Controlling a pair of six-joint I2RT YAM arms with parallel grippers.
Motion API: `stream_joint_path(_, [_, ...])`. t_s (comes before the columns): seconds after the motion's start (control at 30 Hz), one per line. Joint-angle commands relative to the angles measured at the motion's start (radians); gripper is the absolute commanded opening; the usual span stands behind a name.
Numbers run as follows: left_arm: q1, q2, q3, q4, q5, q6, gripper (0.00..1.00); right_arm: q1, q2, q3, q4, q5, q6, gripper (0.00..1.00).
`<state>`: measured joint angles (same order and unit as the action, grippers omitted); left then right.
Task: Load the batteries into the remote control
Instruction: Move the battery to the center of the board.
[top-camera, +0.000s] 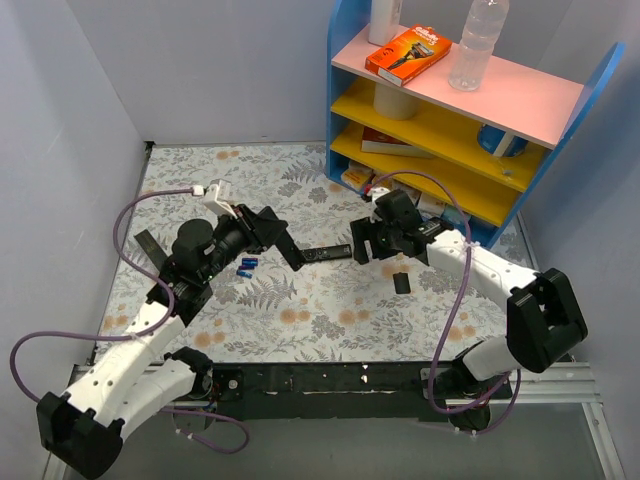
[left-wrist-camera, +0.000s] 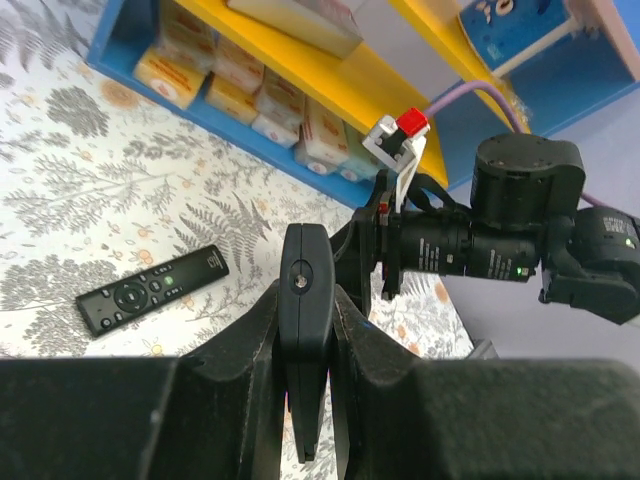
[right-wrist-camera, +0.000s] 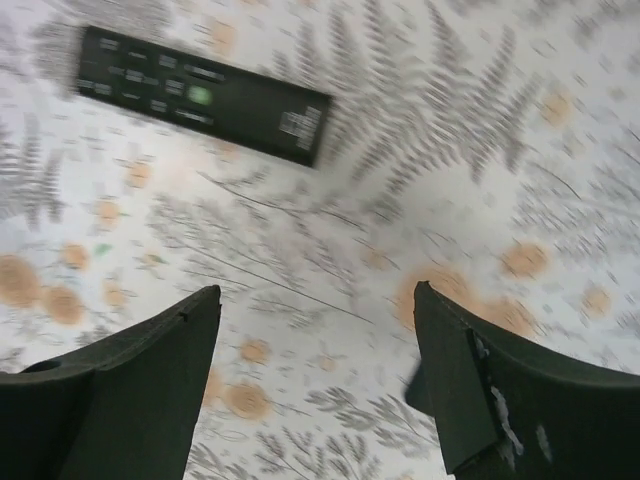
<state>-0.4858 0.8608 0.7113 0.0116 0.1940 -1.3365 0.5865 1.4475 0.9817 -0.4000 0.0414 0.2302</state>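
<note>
My left gripper is shut on the slim, plain black remote control and holds it edge-up above the table. In the left wrist view the remote control stands clamped between the fingers. Two small blue batteries lie on the floral table just left of the held remote's lower end. My right gripper is open and empty. It hovers over bare tablecloth in the right wrist view.
A black remote with light buttons lies between the grippers and also shows in both wrist views. A small black piece lies under the right arm. A thin black strip lies at far left. A blue shelf unit stands back right.
</note>
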Motion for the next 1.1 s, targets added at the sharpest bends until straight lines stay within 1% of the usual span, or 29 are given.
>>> stream_joint_path(0.0, [0.003,-0.114,0.037,-0.079,-0.129,0.022,0.00,0.107,0.030,0.076,0.164,-0.133,-0.057,0.82])
stream_joint_path(0.1, [0.003,-0.178,0.065,-0.131,-0.214,0.023,0.00,0.186,0.109,0.132,0.230,-0.155,-0.083,0.76])
stream_joint_path(0.13, [0.004,-0.206,0.073,-0.163,-0.231,0.023,0.00,0.206,0.131,0.149,0.248,-0.155,-0.092,0.72])
stream_joint_path(0.2, [0.003,-0.232,0.097,-0.200,-0.264,0.028,0.00,0.259,0.201,0.184,0.286,-0.169,-0.115,0.71])
stream_joint_path(0.23, [0.003,-0.247,0.103,-0.209,-0.271,0.034,0.00,0.292,0.227,0.233,0.291,-0.170,-0.124,0.68])
stream_joint_path(0.43, [0.004,-0.356,0.160,-0.308,-0.347,0.053,0.00,0.394,0.436,0.376,0.386,-0.187,-0.166,0.60])
stream_joint_path(0.57, [0.004,-0.399,0.198,-0.381,-0.389,0.071,0.00,0.440,0.539,0.480,0.391,-0.201,-0.193,0.59])
stream_joint_path(0.73, [0.003,-0.430,0.229,-0.449,-0.422,0.071,0.00,0.478,0.649,0.577,0.383,-0.175,-0.218,0.59])
stream_joint_path(0.9, [0.004,-0.439,0.243,-0.484,-0.432,0.074,0.00,0.490,0.709,0.656,0.368,-0.146,-0.227,0.60])
stream_joint_path(1.07, [0.004,-0.444,0.247,-0.496,-0.430,0.079,0.00,0.501,0.761,0.695,0.360,-0.133,-0.253,0.60])
